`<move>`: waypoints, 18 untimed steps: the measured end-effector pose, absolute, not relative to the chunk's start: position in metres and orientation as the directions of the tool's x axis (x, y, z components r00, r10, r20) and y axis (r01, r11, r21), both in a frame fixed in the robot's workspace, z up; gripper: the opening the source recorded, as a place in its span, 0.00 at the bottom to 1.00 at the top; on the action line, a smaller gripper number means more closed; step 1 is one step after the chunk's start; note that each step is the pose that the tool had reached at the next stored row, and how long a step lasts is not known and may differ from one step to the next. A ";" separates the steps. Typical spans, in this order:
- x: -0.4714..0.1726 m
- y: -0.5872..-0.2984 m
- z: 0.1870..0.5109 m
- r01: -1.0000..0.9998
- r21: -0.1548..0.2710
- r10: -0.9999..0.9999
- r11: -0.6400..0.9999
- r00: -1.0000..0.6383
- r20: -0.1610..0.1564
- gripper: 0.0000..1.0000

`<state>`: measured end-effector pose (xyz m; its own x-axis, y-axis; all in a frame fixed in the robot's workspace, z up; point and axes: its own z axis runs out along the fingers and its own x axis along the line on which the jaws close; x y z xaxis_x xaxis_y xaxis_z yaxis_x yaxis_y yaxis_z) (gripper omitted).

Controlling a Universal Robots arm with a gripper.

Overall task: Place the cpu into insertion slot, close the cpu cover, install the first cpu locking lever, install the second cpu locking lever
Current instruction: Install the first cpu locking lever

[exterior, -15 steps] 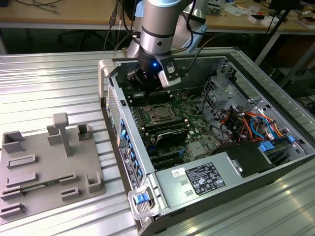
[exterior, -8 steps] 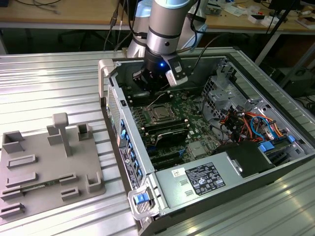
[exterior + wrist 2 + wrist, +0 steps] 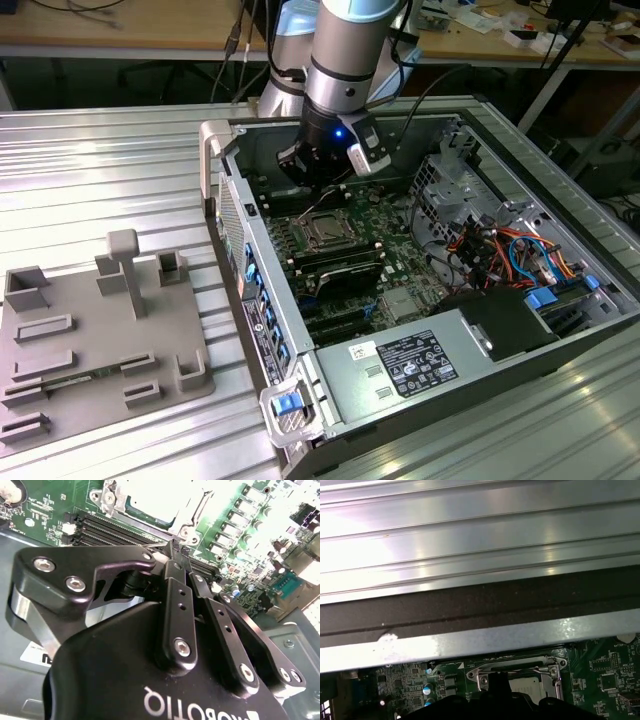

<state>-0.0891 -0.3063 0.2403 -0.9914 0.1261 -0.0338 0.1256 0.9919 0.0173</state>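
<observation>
One gripper, fingers pressed shut w/ nothing clearly between them, hovers at 12 o'clock of the insertion slot in the exterior view. The cpu appears seated and the cpu cover down. Prob. lever stage, which needs fine, low aim.

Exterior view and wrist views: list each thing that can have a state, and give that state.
Black two-finger gripper: shut
Square silver metal cpu cover: lowered flat
Silvery square cpu plate: seated under the cover
Grey metal computer case: side open
</observation>
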 end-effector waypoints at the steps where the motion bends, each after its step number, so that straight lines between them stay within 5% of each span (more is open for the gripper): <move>1: -0.089 -0.306 0.240 0.124 0.017 0.125 0.992 -0.992 -0.034 0.11; 18: -0.086 -0.306 0.238 0.044 0.017 0.044 0.999 -0.998 -0.034 0.11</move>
